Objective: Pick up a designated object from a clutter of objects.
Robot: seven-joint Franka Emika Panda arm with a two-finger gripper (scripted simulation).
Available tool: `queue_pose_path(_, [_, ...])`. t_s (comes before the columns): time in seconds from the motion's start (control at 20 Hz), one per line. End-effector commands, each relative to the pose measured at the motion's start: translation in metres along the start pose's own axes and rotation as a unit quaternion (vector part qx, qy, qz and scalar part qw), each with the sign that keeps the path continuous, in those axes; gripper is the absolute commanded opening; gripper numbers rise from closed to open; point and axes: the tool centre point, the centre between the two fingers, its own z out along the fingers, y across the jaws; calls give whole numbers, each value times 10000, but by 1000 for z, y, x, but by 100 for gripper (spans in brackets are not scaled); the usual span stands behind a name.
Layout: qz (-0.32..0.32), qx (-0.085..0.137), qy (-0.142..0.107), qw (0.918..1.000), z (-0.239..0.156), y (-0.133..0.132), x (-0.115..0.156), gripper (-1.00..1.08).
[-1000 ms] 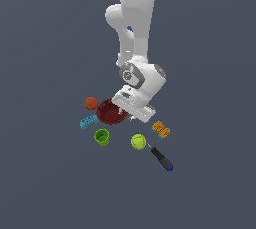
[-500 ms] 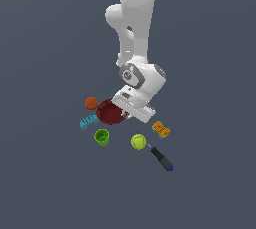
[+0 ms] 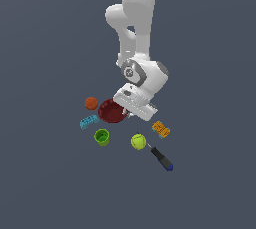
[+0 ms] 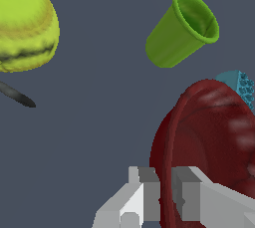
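- Gripper [image 4: 166, 197] straddles the bowl [image 4: 214, 142] rim, fingers [image 4: 147, 194] pinching either side of it.
- Bowl looks rigid, light, thin-walled (possibly slick); rim at its 3 o'clock suits.

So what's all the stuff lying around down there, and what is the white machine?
bowl: one, dark red, middle of the cluster, at the gripper
orange ball: one, on the exterior view's left of the bowl
cyan block: one, just below the orange ball in the exterior view
cup: one, green, below the bowl in the exterior view
yellow-green ball: one, on the exterior view's right of the cup
orange block: one, on the exterior view's right side of the cluster
screwdriver: one, black with a blue end, beside the yellow-green ball
arm: one, white, reaching down from above
gripper: one, grey-white, fingers either side of the bowl's rim
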Motion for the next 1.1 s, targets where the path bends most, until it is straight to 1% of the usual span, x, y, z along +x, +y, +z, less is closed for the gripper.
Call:
queue_pose_path(0.0, [-4,10,9,10000,-12,-1,1,-100])
queue_pose_path(0.2, [-8,12,4,10000,-36,-2,3,-100])
queue_pose_path(0.4, [-14,16,-4,10000,-70,-3,5,-100])
queue_pose_path(1.05, [-31,42,-32,10000,-214,-9,14,-100])
